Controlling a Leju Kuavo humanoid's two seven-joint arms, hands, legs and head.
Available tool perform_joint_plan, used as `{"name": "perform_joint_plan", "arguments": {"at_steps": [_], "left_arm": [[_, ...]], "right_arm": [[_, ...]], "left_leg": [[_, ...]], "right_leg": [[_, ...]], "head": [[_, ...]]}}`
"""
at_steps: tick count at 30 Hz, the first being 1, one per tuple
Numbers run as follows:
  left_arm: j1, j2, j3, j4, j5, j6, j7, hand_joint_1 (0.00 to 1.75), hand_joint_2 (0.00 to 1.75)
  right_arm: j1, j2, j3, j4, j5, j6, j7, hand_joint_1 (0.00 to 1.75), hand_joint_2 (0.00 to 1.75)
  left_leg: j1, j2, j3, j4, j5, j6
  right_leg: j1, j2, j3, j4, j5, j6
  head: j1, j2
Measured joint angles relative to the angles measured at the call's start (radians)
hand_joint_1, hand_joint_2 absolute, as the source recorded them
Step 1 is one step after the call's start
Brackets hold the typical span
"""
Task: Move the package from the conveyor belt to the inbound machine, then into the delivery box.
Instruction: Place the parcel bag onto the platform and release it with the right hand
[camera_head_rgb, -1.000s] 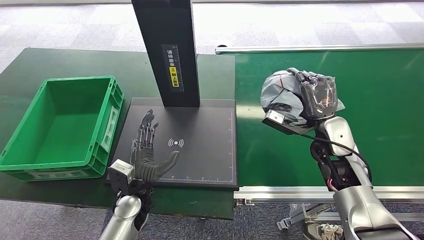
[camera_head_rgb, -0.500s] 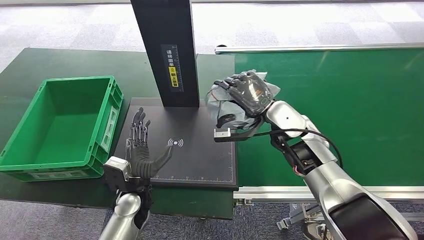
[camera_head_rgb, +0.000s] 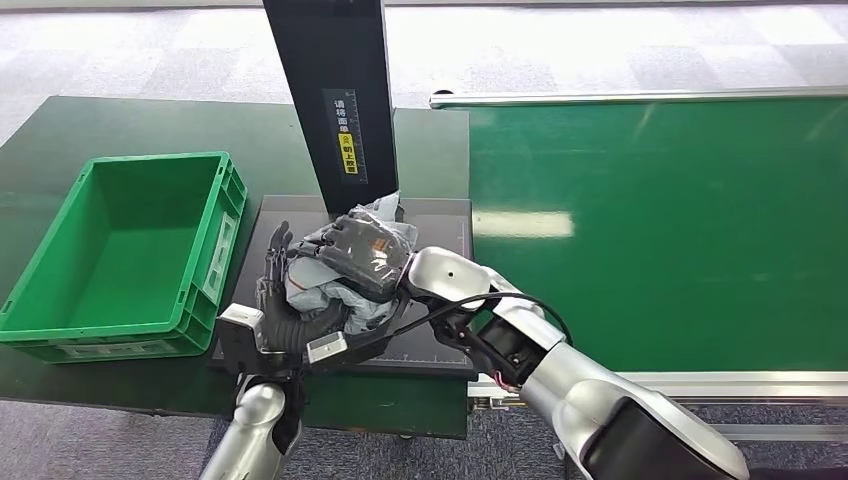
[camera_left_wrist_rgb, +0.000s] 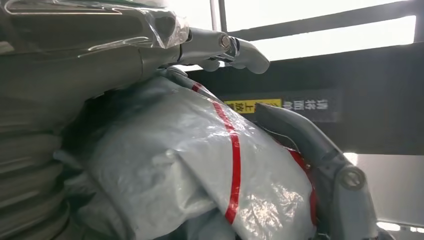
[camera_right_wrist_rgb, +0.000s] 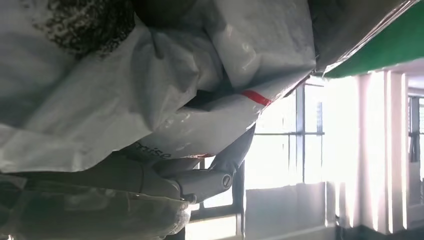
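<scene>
Here we hold the package (camera_head_rgb: 340, 290), a grey plastic bag with red tape, above the black plate of the inbound machine (camera_head_rgb: 440, 235), just in front of its dark upright column (camera_head_rgb: 335, 100). Our right hand (camera_head_rgb: 360, 250) lies over the top of the package with fingers curled down around it, gripping it. Our left hand (camera_head_rgb: 285, 310) sits at the left side of the package, palm towards it and fingers spread, touching the side of the bag; whether it grips we cannot tell. In the left wrist view the package (camera_left_wrist_rgb: 200, 165) presses close against the fingers (camera_left_wrist_rgb: 310, 145). The green delivery box (camera_head_rgb: 60, 320) stands just left of the machine, and the conveyor belt (camera_head_rgb: 660, 230) stretches to the right.
</scene>
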Motion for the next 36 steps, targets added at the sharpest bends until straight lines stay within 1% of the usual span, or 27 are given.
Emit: {"name": "perform_joint_plan", "arguments": {"at_steps": [3,4,6,8,10,12,14,16,17,19,22,27,31,36], "left_arm": [[0.018,0.000,0.007,0.000,-0.003,0.000,0.011,0.00,1.75],[0.021,0.000,0.008,-0.001,-0.003,0.000,0.014,0.00,1.75],[0.020,0.000,0.012,-0.007,-0.002,0.000,0.019,0.00,1.75],[0.020,0.000,0.015,-0.012,-0.002,0.000,0.024,0.00,1.75],[0.020,0.000,0.017,-0.017,-0.007,0.003,0.033,0.00,1.75],[0.020,0.000,0.018,-0.022,-0.027,0.018,0.044,0.00,1.75],[0.020,-0.001,0.020,-0.026,-0.049,0.034,0.055,0.00,1.75],[0.020,-0.004,0.021,-0.028,-0.061,0.041,0.061,0.00,1.75],[0.020,-0.005,0.022,-0.030,-0.064,0.042,0.063,0.00,1.75],[0.022,-0.007,0.023,-0.037,-0.069,0.042,0.066,0.00,1.75],[0.035,-0.007,0.026,-0.051,-0.072,0.036,0.070,0.00,1.75],[0.050,-0.009,0.027,-0.061,-0.072,0.032,0.071,0.00,1.75],[0.054,-0.009,0.027,-0.061,-0.072,0.032,0.070,0.00,1.75],[0.055,-0.009,0.027,-0.061,-0.072,0.032,0.069,0.00,1.75]], "right_arm": [[-0.015,0.014,0.025,0.073,-0.077,0.217,0.026,1.75,1.75],[-0.017,0.018,0.037,0.101,-0.086,0.275,0.035,1.75,1.75],[-0.013,0.024,0.058,0.151,-0.097,0.346,0.054,1.75,1.75],[-0.011,0.026,0.073,0.188,-0.102,0.382,0.076,1.75,1.75],[-0.018,0.026,0.082,0.220,-0.110,0.415,0.107,1.49,1.75],[-0.027,0.025,0.087,0.251,-0.128,0.461,0.151,0.62,1.75],[-0.034,0.024,0.086,0.275,-0.153,0.500,0.188,0.00,1.75],[-0.037,0.019,0.078,0.290,-0.183,0.503,0.208,0.00,1.75],[-0.036,0.015,0.070,0.295,-0.201,0.489,0.211,0.00,1.75],[-0.025,0.004,0.041,0.298,-0.251,0.430,0.199,0.00,1.75],[0.018,-0.023,-0.054,0.276,-0.349,0.340,0.148,0.00,1.75],[0.080,-0.058,-0.213,0.207,-0.419,0.282,0.109,0.00,1.75],[0.106,-0.072,-0.290,0.170,-0.430,0.268,0.102,0.00,1.75],[0.123,-0.081,-0.330,0.146,-0.435,0.264,0.098,0.00,1.75]], "left_leg": [[0.000,0.000,0.000,0.000,0.000,0.000],[0.000,0.000,0.000,0.000,0.000,0.000],[0.000,-0.001,0.000,0.000,0.000,0.000],[0.000,-0.001,0.000,0.000,0.000,0.000],[0.000,0.000,0.001,0.000,0.000,0.000],[0.000,0.000,0.004,0.000,0.000,0.000],[0.000,0.000,0.006,0.000,0.000,0.000],[0.000,0.000,0.008,0.000,0.000,0.000],[0.000,0.000,0.009,0.000,0.000,0.000],[0.000,0.000,0.010,0.000,0.000,0.000],[0.000,-0.001,0.010,0.000,0.001,0.000],[0.000,0.000,0.009,0.000,0.001,0.000],[0.000,0.000,0.007,0.000,0.001,0.000],[0.000,0.000,0.006,0.000,0.001,0.000]], "right_leg": [[0.000,0.000,0.000,0.000,0.000,0.000],[0.000,0.000,0.000,0.000,0.000,0.000],[0.000,0.000,0.000,0.000,0.000,0.000],[0.000,0.000,0.000,0.000,0.000,0.000],[0.000,0.000,0.001,0.000,0.000,0.000],[0.000,0.000,0.003,0.000,0.000,0.000],[0.000,0.000,0.006,0.000,0.000,0.000],[0.000,0.000,0.008,-0.001,0.000,0.000],[0.000,0.000,0.009,-0.001,0.000,0.000],[0.000,0.000,0.010,-0.001,0.000,0.000],[0.000,0.000,0.010,-0.001,0.001,0.000],[0.000,0.000,0.009,-0.001,0.002,0.000],[0.000,0.000,0.006,0.000,0.001,0.000],[0.000,0.000,0.005,0.000,0.001,0.000]], "head": [[0.000,0.000],[0.000,0.000],[0.000,0.000],[0.000,0.000],[0.000,0.000],[0.000,0.000],[0.000,0.000],[0.000,0.000],[0.000,0.000],[0.000,0.000],[0.000,0.000],[0.000,0.000],[0.000,0.000],[0.000,0.000]]}}
